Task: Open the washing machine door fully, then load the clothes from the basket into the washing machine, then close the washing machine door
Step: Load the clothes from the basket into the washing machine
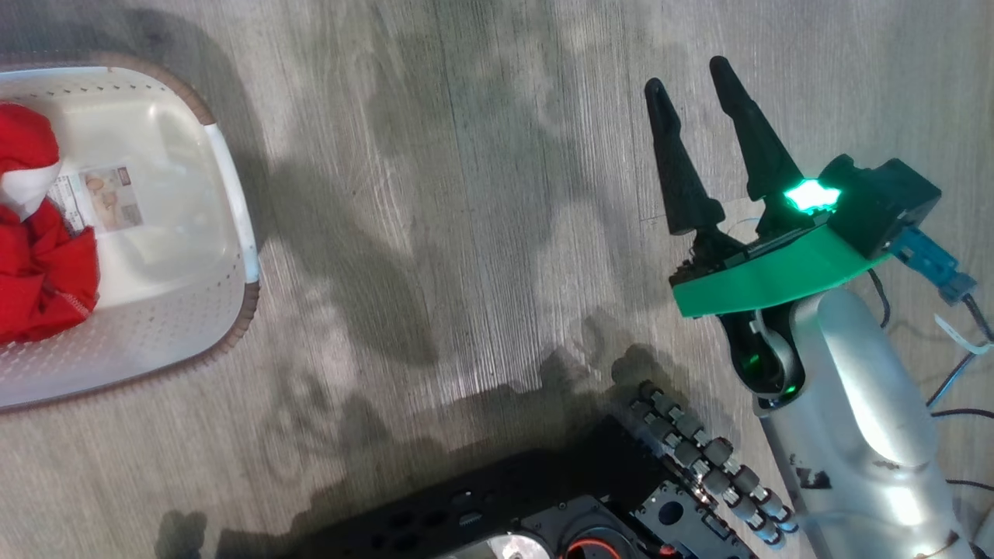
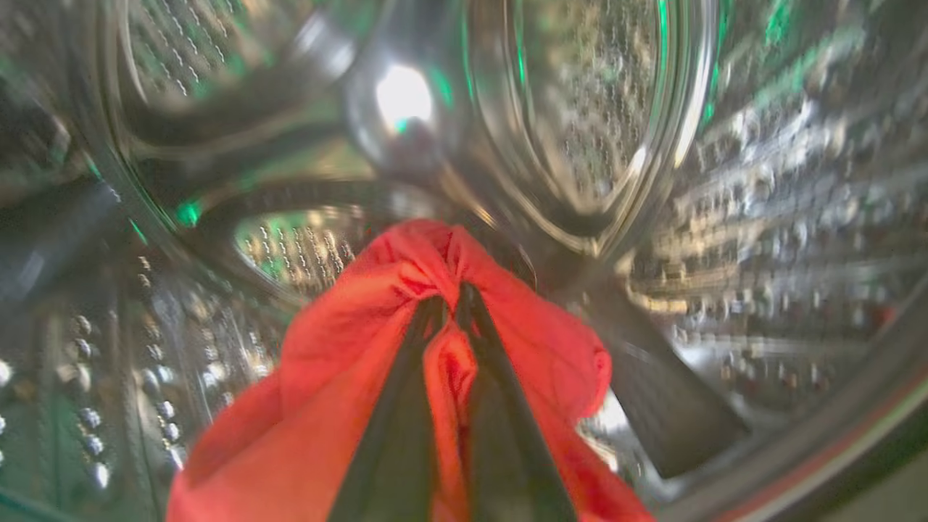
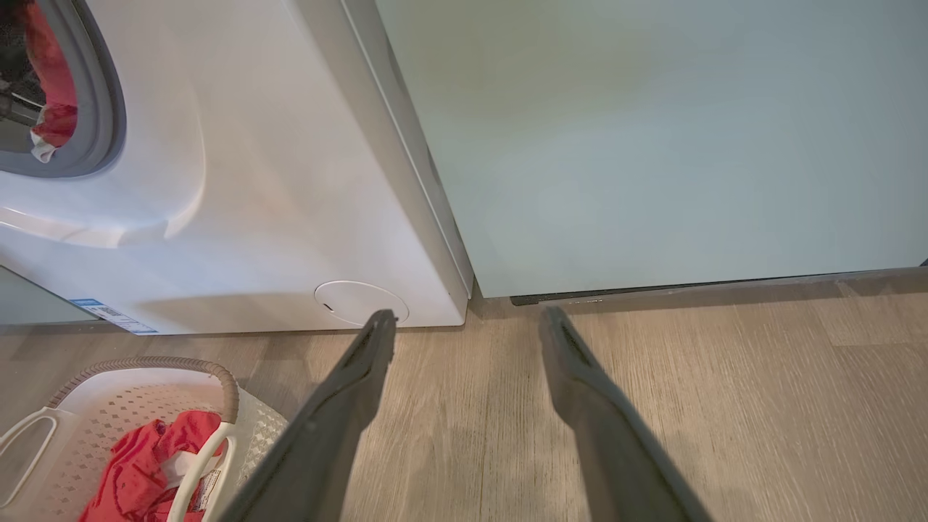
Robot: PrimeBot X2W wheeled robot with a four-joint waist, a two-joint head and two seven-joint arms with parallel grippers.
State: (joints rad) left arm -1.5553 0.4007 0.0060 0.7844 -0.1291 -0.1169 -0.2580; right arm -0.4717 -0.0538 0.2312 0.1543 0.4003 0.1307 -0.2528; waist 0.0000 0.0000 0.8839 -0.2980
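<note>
Washing machine (image 3: 239,181): its white front fills the upper left of your right wrist view. The grey seal (image 3: 109,109) curves along the left edge, with red fabric showing inside the opening.
Cabinet (image 3: 652,145): pale teal, upper right of that view, just beside the machine.
Drum (image 2: 761,217): its perforated steel surrounds your left gripper across the left wrist view.
Basket (image 1: 245,233): on the wood floor at the left edge of the head view, well apart from your right gripper.
Held red garment (image 2: 326,406): draped over the left fingers. Its bunched peak is at the fingertips in mid-frame, and its long axis runs down to the lower left edge.
Second red garment (image 1: 43,272): in the basket at the head view's left edge, lying up and down the frame.
Left gripper (image 2: 451,296): closed, with a fold of the held red garment pinched between the fingers.
Right gripper (image 1: 686,74): fingers spread wide and holding nothing, in the upper right of the head view and pointing up the frame over bare floor.
</note>
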